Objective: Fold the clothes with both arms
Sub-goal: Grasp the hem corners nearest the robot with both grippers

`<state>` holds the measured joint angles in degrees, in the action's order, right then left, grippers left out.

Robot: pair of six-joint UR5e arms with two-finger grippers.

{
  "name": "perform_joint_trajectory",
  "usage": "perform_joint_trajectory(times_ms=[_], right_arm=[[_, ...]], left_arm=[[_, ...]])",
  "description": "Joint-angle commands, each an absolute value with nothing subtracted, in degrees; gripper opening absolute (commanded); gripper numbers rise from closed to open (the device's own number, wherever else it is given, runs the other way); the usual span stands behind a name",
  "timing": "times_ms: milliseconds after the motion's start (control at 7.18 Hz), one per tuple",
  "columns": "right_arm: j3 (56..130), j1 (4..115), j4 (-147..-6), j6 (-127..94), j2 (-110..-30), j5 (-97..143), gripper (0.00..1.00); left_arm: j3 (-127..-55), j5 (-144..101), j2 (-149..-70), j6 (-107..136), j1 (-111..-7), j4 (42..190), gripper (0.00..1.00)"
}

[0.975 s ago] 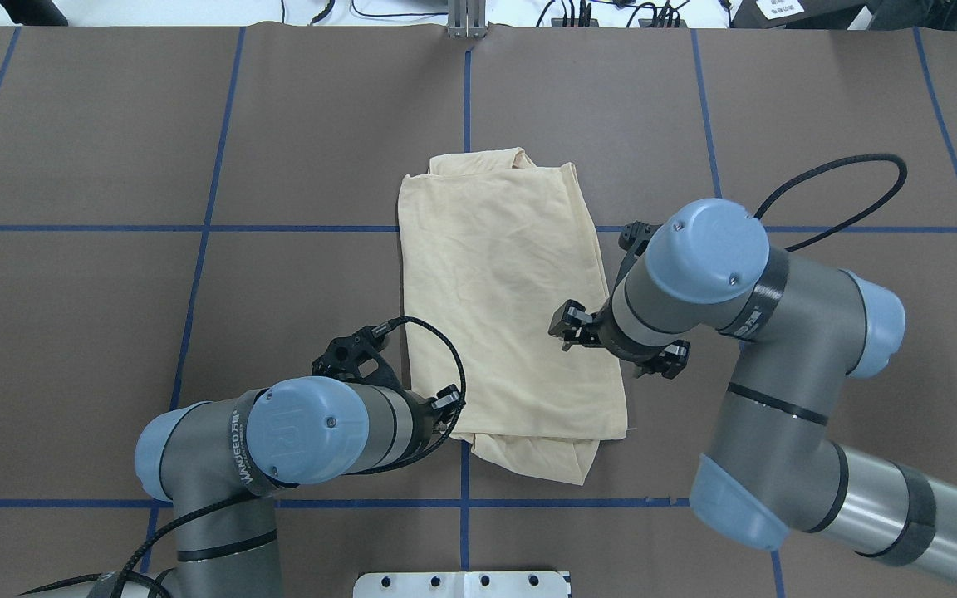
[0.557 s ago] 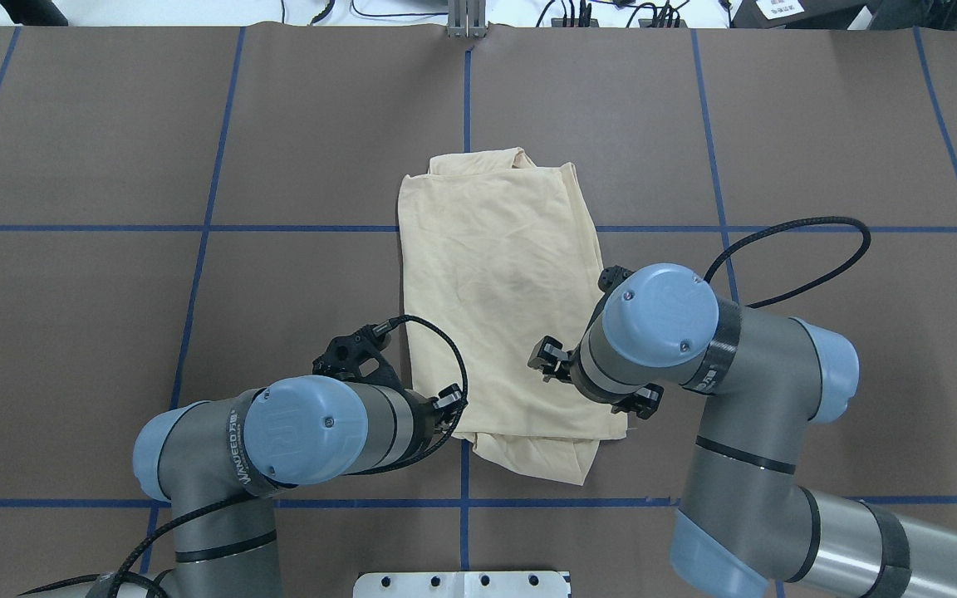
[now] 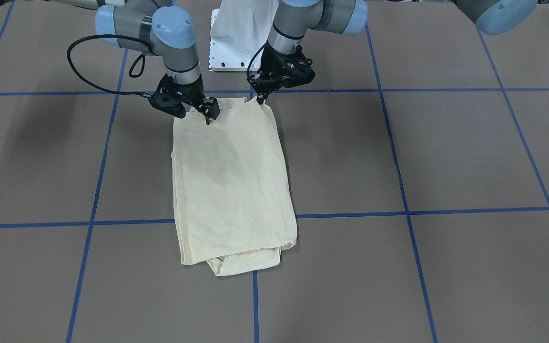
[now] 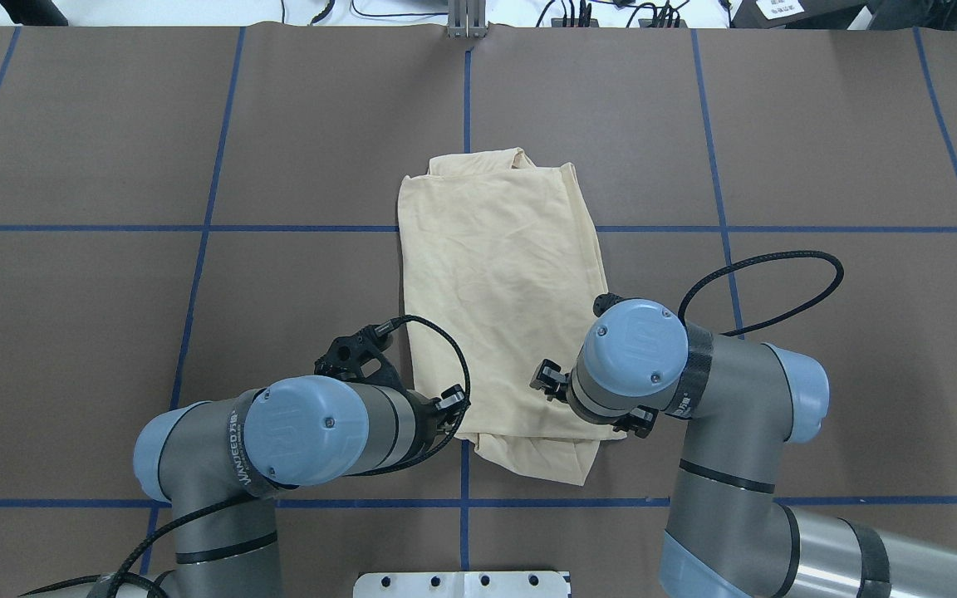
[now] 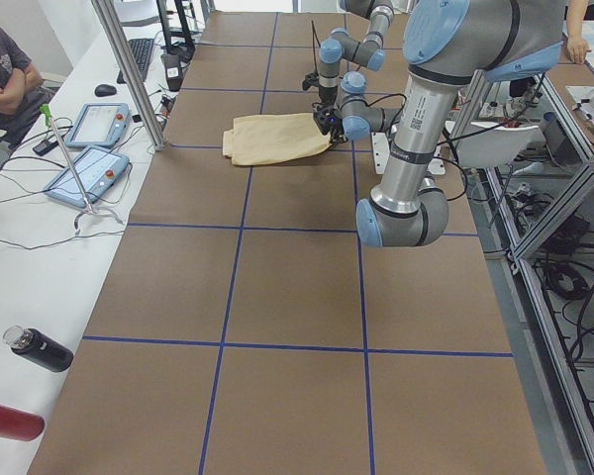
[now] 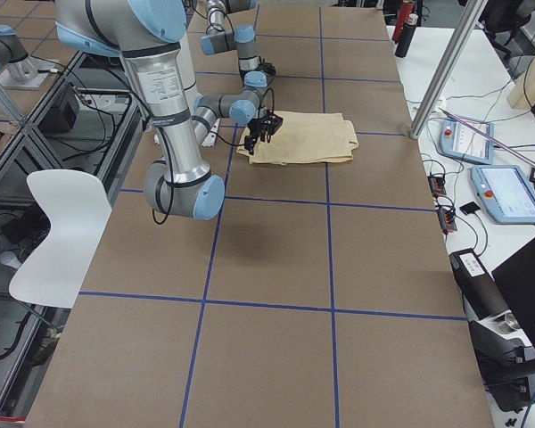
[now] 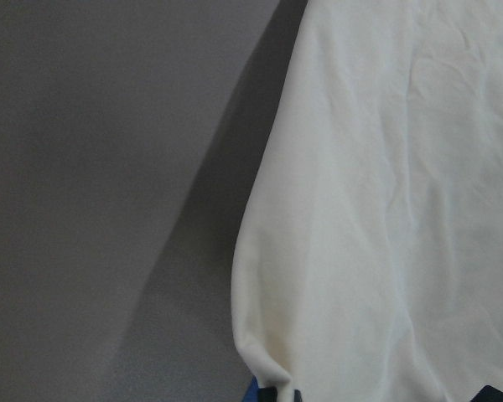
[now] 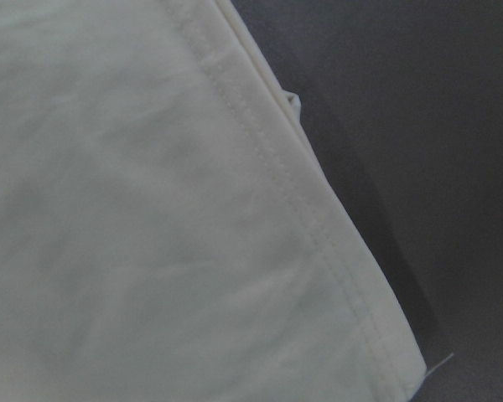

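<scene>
The clothes are one cream-yellow shirt (image 4: 499,307), folded into a long strip on the brown table, also seen in the front-facing view (image 3: 231,190). No print or tag shows. My left gripper (image 3: 259,99) is shut on the shirt's corner nearest the robot on its left, and the cloth peaks up to the fingertips. The left wrist view shows that corner (image 7: 264,368) running down to the fingers. My right gripper (image 3: 197,113) hangs low over the other near corner and looks open. The right wrist view shows only the stitched hem corner (image 8: 377,352), with no fingers.
The white robot base plate (image 4: 462,584) lies just behind the shirt's near end. Blue tape lines (image 4: 196,249) grid the table. A side bench holds control tablets (image 5: 84,173) and bottles (image 5: 40,348). A seated person (image 5: 0,69) is at its far end. A white body panel stands between the robot's arms.
My right arm has come back toward the robot along the shirt's right edge and lowered to its near corner. The left arm and the shirt have not moved.
</scene>
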<state>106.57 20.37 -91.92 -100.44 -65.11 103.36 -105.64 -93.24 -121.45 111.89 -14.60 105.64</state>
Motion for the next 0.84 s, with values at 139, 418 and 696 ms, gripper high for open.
perform_joint_trajectory(times_ms=[139, 418, 696], right_arm=[[106.4, 19.0, -92.0, -100.4, -65.5, 103.4, 0.94], [106.3, 19.1, -92.0, -100.4, -65.5, 103.4, 0.90], [106.2, 19.2, -92.0, -100.3, -65.7, 103.4, 0.86]], left_arm=[[-105.7, -93.3, -121.5, 112.0, -14.6, 105.6, 0.00], [-106.1, -93.3, -121.5, 112.0, -14.6, 105.6, 0.00], [-106.1, -93.3, -121.5, 111.9, -14.6, 105.6, 0.00]])
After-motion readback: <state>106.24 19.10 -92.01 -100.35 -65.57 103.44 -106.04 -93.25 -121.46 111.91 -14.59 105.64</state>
